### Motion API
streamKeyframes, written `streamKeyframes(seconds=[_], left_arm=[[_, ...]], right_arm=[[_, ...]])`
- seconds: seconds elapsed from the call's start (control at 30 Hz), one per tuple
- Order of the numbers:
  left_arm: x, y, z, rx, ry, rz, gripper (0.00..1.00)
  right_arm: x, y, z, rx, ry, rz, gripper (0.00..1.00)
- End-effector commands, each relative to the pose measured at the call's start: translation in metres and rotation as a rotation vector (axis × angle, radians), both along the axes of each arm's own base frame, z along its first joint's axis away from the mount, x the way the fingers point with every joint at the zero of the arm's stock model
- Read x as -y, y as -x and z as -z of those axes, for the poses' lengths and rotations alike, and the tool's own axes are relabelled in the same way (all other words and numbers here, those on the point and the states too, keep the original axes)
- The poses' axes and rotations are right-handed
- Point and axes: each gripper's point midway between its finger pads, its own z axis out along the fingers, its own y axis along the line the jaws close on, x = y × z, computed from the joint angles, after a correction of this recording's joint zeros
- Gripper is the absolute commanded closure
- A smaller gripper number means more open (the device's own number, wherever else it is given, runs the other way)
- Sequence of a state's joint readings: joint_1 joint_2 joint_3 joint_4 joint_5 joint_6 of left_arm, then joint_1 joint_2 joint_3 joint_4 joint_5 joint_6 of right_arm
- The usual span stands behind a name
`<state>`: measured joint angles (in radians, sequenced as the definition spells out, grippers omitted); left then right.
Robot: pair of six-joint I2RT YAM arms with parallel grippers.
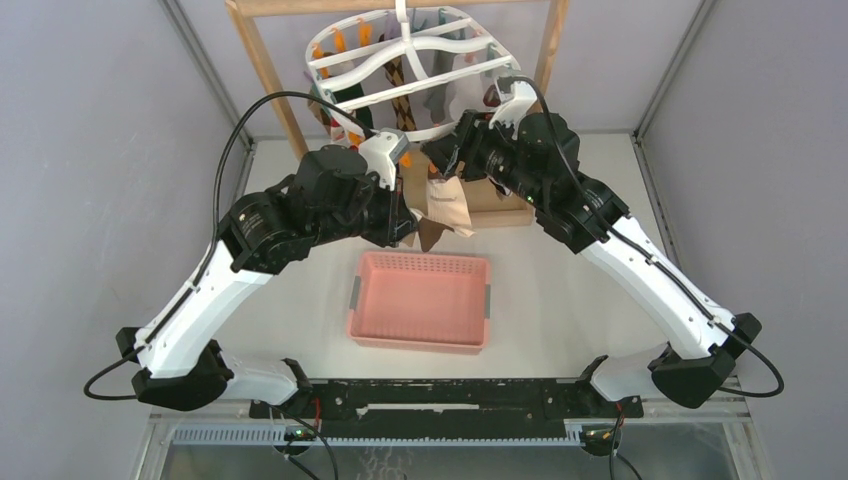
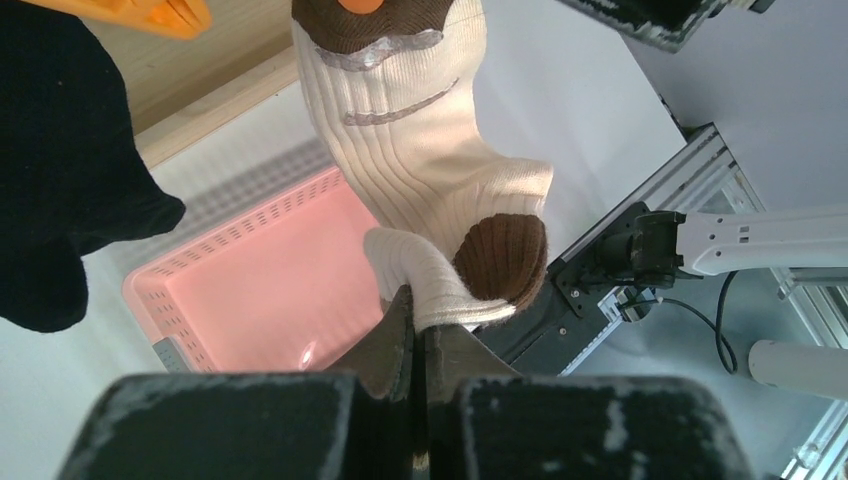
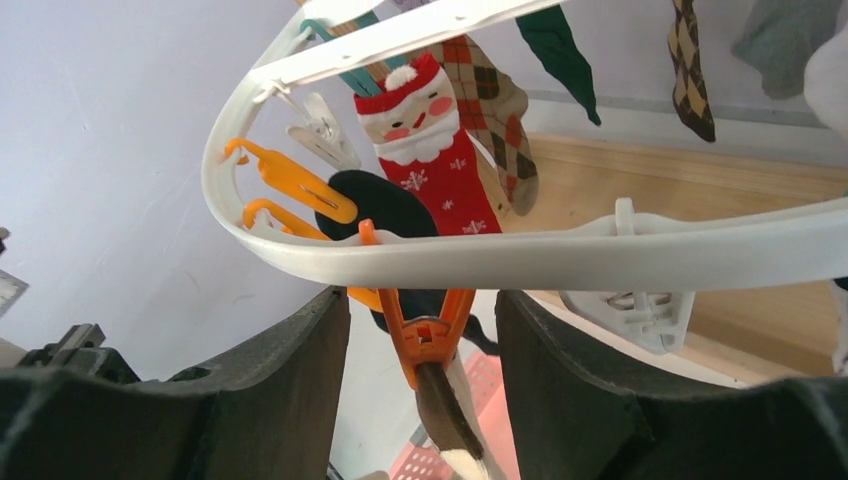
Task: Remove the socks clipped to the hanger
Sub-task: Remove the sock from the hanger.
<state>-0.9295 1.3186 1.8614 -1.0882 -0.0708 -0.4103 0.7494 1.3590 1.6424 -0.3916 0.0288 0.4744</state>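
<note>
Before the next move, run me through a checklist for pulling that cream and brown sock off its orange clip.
1. Left gripper shut on the cream sock: ok.
2. Right gripper open, jaws either side of the orange clip: ok.
3. Clip released: not ok, it bites the brown cuff.
4. Black sock apart from the left gripper: ok.
5. Pink basket straight under the sock: cannot tell.

From above, the two arms (image 1: 330,200) cover the lower ends of the socks (image 1: 447,205). The left wrist view cuts a black sock (image 2: 60,170) at its left edge and an orange clip (image 2: 140,12) at the top. The cream sock (image 2: 420,130) hides part of the basket (image 2: 190,265), and its cuff runs off the top.
</note>
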Motion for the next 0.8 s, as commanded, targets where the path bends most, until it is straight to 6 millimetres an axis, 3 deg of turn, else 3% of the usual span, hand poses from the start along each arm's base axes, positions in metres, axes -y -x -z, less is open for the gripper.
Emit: streamKeyframes(seconds=[0.0, 0.17, 0.53, 0.63, 0.77], left_arm=[[-0.0034, 0.0055, -0.0284, 0.041, 0.073, 0.014, 0.96], [-0.0018, 0.0053, -0.0275, 0.037, 0.071, 0.018, 0.96], [0.0017, 0.0034, -0.0270, 0.033, 0.067, 0.022, 0.96], [0.0022, 0.0025, -0.0266, 0.034, 0.063, 0.022, 0.96], [0.0027, 0.0020, -0.0274, 0.036, 0.062, 0.022, 0.96]], right_arm=[[0.0034, 0.0041, -0.0352, 0.106, -0.065, 0.004, 0.38], [0.0041, 0.0040, -0.0353, 0.111, -0.067, 0.007, 0.44], [0.0063, 0.0000, -0.0322, 0.108, -0.051, 0.005, 0.71], [0.0063, -0.0003, -0.0297, 0.106, -0.040, -0.002, 0.83], [0.0075, -0.0009, -0.0274, 0.100, -0.032, -0.002, 0.87]])
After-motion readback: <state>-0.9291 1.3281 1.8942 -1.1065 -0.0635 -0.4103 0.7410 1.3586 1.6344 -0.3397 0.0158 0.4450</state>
